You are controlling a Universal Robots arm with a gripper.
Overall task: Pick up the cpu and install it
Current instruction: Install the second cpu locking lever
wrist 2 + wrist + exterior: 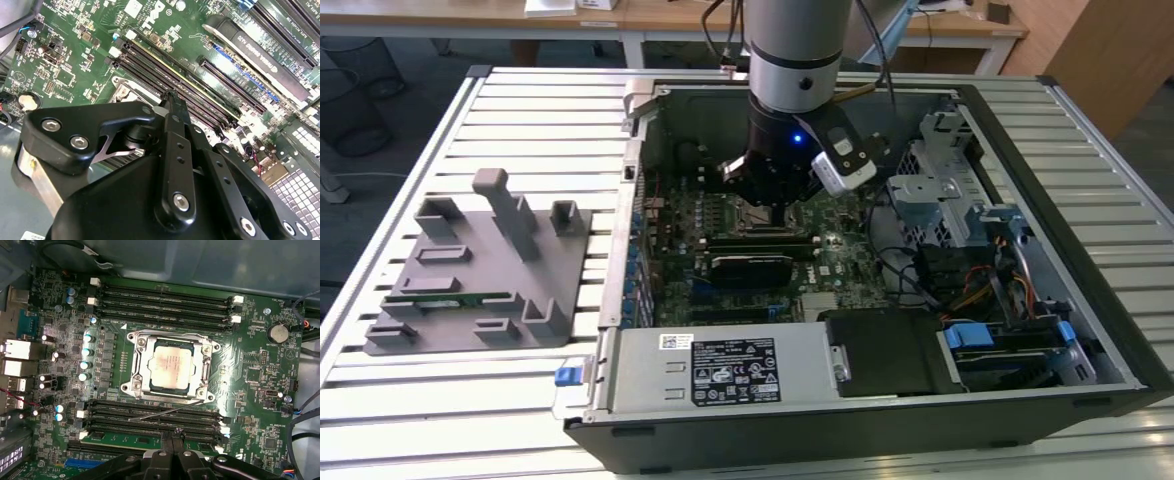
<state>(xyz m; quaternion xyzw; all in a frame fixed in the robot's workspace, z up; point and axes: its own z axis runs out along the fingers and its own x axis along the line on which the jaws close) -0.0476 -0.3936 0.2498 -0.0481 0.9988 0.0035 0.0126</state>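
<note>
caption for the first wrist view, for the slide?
CPU seated in the metal-framed socket on the motherboard, memory slots on either side, gripper at the frame's edge.

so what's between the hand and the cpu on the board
In the first wrist view, a bank of dark memory slots and a thin metal socket lever lie between the hand and the cpu.

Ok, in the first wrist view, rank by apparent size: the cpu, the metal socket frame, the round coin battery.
Largest to smallest as they look there:
1. Metal socket frame, which surrounds the chip.
2. The cpu, seated inside that frame.
3. Coin battery, clearly smallest.
</note>
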